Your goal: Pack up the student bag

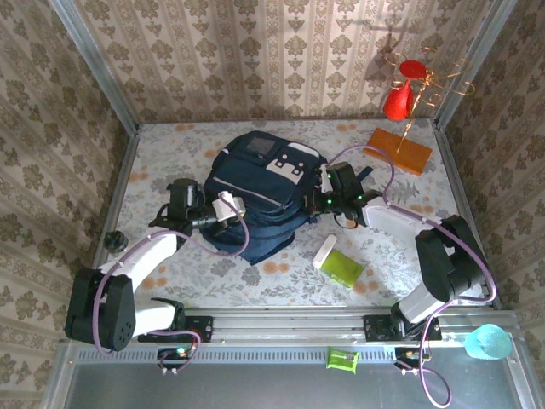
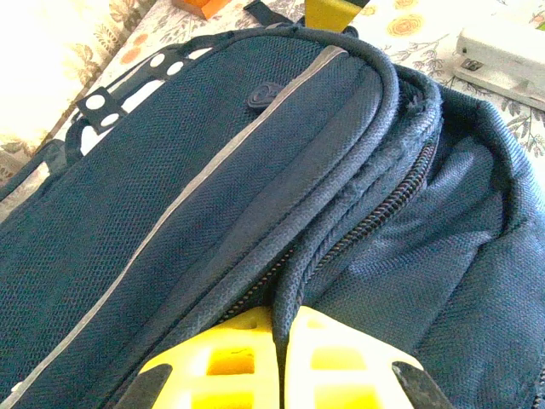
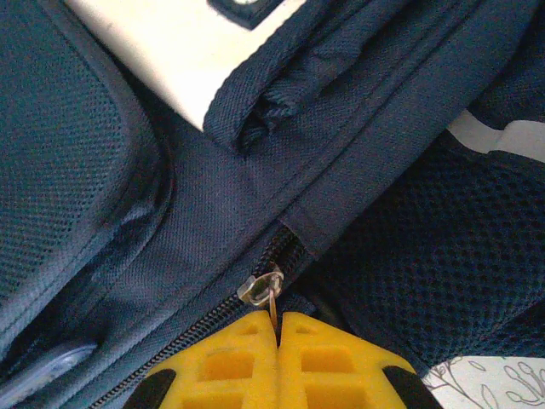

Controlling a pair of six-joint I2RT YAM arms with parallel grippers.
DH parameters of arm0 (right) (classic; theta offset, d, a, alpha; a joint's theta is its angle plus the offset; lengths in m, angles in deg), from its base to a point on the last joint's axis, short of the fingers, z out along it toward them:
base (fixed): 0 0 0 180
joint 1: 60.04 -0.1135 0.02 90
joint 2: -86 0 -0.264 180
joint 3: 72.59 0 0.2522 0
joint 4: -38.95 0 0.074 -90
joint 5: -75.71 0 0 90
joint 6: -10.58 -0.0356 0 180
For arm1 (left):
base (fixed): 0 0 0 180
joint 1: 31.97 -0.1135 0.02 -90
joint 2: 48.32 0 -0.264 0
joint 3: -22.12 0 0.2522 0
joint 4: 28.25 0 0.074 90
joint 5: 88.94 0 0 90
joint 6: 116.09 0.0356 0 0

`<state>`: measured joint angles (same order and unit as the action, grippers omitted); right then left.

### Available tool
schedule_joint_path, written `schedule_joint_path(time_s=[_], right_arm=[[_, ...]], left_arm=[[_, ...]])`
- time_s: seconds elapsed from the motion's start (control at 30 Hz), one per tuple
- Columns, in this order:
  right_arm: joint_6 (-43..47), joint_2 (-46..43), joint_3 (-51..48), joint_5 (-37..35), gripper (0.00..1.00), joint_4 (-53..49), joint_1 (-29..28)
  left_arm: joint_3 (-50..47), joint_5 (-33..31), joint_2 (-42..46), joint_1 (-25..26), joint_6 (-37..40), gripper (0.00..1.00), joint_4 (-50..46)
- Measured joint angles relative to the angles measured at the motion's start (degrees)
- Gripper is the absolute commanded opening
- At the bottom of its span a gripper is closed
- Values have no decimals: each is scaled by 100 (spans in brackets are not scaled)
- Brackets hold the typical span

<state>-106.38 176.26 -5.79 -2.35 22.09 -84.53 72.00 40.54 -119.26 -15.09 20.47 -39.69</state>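
Right wrist view, cut off below: the right gripper (image 3: 278,328) is clamped on the zipper pull (image 3: 262,288) of the student bag (image 3: 213,213). The left gripper (image 2: 279,331) pinches a fold of its fabric. The bag lies mid-tabletop (image 1: 170,153), on a floral surface between wallpapered walls (image 1: 255,60).

Student bag (image 1: 253,194) at table (image 1: 170,146) centre

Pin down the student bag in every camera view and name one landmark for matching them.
Top external: student bag lies at picture centre.
Left wrist: student bag front, close up, light stripe running diagonally.
Right wrist: student bag fabric and zipper, close up.
Shared landmark: white-grey buckle patch, on the bag's far part overhead; upper left for left wrist; top for right wrist.
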Motion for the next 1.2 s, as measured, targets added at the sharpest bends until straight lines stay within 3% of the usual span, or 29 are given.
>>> schedule_joint_path(time_s=[0.23, 0.67, 0.83, 1.0, 1.07, 1.1, 1.13, 1.2], right_arm=[[-435, -66, -227, -170, 0, 450, -39], [-1047, -678, -772, -1191, 0, 754, -656], [-1432, -879, -1071, -1735, 0, 494, -474], [-1478, -824, -1115, -1803, 0, 433, -291], [-1228, -824, -1115, -1670, 7, 573, -293], [-1069, -826, -1110, -1598, 12, 605, -293], [-876, -824, -1093, -1517, 18, 616, -293], [-527, -811, -981, -1373, 28, 544, -293]], left_arm=[[55, 2, -155, -22, 15, 0, 52], [404, 221, -702, -468, -122, 0, 363], [404, 162, -702, -660, -186, 0, 501], [404, -13, -702, -780, -232, 0, 579], [404, -72, -702, -798, -284, 0, 599], [404, -94, -702, -800, -295, 4, 599], [404, -122, -704, -800, -315, 17, 599], [404, -173, -704, -802, -422, 33, 601]])
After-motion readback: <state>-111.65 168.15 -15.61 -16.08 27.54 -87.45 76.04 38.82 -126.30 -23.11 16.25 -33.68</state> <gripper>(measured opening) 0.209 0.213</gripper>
